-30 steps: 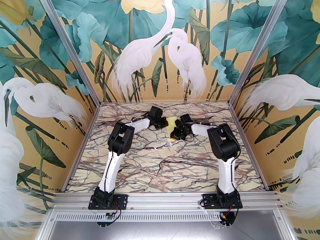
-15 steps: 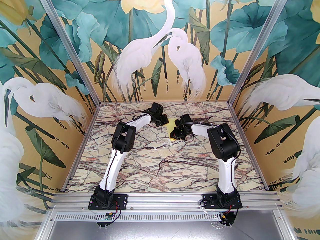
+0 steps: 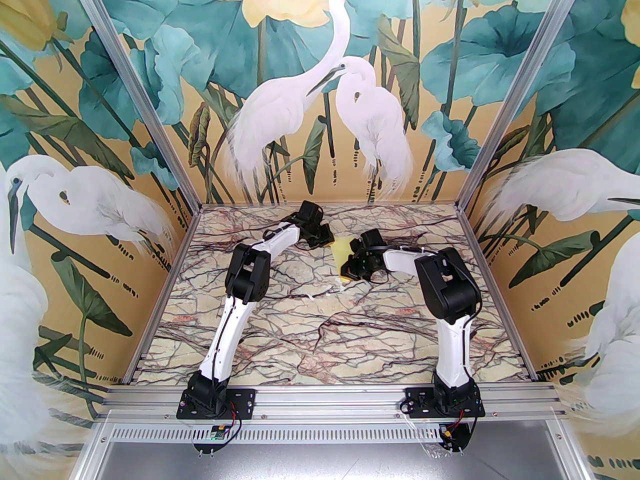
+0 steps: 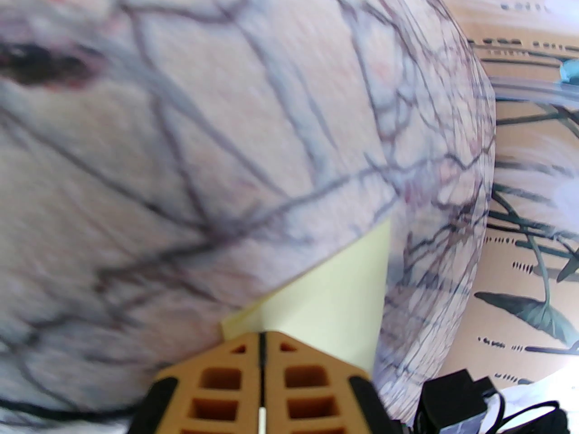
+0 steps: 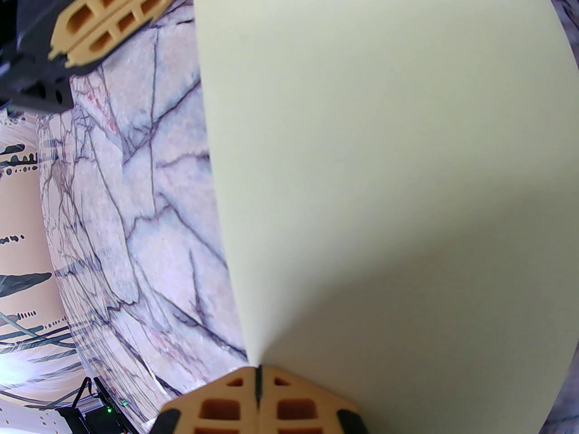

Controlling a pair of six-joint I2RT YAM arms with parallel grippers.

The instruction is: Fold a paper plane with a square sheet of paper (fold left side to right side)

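Note:
The square sheet of paper is pale yellow and lies on the marble table as a narrow folded strip between my two grippers. In the left wrist view a corner of the paper shows two layers and runs under my shut left gripper. My left gripper sits at the paper's far left corner. Its fingers look pressed together. My right gripper is shut, its tip on the near left edge of the paper. Whether either gripper pinches the paper is unclear. No finished paper plane is in view.
A small white scrap lies on the table just in front of the paper. Painted walls enclose the table on three sides, with the back wall close behind the left gripper. Open table surface stretches toward the arm bases.
My left gripper has drawn back toward the rear wall and lifted a little, away from the paper's left edge. The right arm and the paper have stayed put.

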